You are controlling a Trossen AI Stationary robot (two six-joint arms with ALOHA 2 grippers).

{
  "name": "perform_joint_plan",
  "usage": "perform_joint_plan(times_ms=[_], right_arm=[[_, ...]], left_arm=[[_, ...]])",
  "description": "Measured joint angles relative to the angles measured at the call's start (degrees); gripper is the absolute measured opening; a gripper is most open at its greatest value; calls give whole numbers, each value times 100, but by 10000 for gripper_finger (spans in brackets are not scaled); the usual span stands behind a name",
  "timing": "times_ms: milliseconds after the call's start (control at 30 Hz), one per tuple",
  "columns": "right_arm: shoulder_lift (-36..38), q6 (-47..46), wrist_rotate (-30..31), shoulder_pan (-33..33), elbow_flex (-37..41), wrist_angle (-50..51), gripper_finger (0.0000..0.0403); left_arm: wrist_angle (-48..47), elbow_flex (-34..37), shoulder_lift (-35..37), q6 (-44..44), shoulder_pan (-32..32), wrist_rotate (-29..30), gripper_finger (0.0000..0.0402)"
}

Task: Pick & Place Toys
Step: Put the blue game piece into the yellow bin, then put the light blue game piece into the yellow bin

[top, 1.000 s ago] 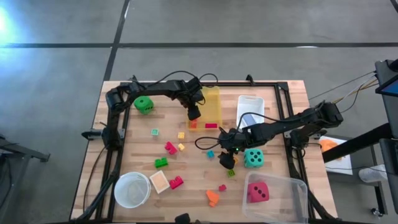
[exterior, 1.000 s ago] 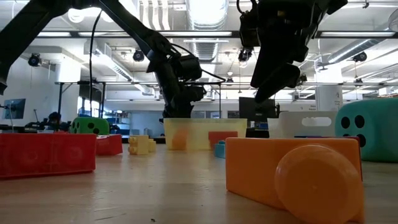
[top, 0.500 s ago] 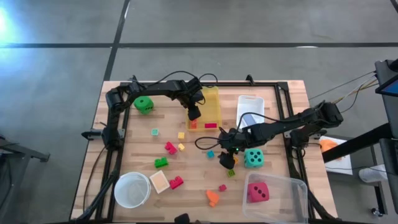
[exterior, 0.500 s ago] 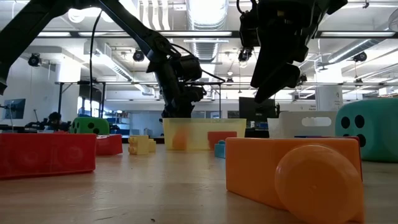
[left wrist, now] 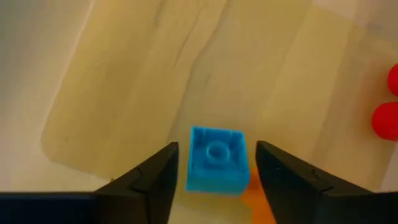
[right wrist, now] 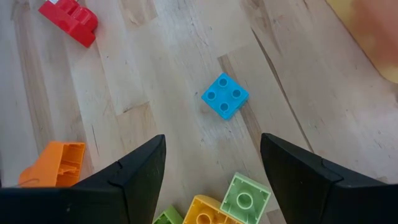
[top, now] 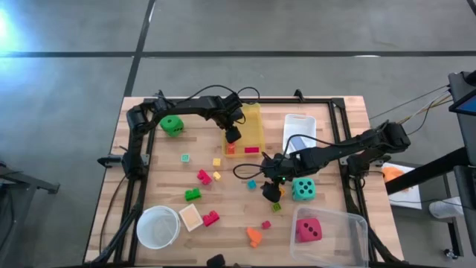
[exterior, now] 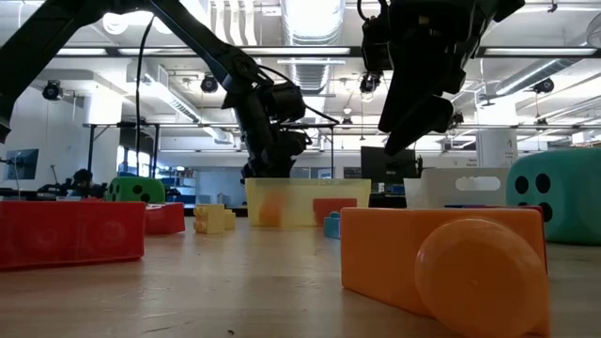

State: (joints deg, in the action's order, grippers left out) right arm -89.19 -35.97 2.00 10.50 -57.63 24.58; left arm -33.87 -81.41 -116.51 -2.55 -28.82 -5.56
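The yellow bin sits near the far edge of the table. The left gripper hangs over the near end of the yellow bin, and its fingers are spread apart with nothing pinched. A blue block lies on the bin floor right between them, next to an orange block and a red block. The right gripper hangs over the table on the near side of the yellow bin, its fingers spread wide and empty. Under it lie a small blue block and a light green block. A teal die stands just beside this gripper. A green die sits to the left of the yellow bin.
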Motion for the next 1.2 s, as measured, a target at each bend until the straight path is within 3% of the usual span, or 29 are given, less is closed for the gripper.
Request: perform_joint_plan(times_ms=[267, 433, 700, 1000, 1200], right_arm=[[0, 0, 0, 0, 1, 0, 254], [0, 0, 0, -2, 0, 0, 254], [0, 0, 0, 0, 1, 0, 254], [0, 0, -1, -2, 1, 0, 254], [0, 0, 0, -1, 1, 0, 254]], left_arm=[[-29, -9, 0, 3, 0, 2, 336], [-217, -207, 2, 3, 7, -50, 370], [-1018, -866, 4, 112, 14, -155, 375], [-3234, -1928, 60, 116, 91, -125, 375], [-4095, -1797, 492, 634, 269, 599, 375]])
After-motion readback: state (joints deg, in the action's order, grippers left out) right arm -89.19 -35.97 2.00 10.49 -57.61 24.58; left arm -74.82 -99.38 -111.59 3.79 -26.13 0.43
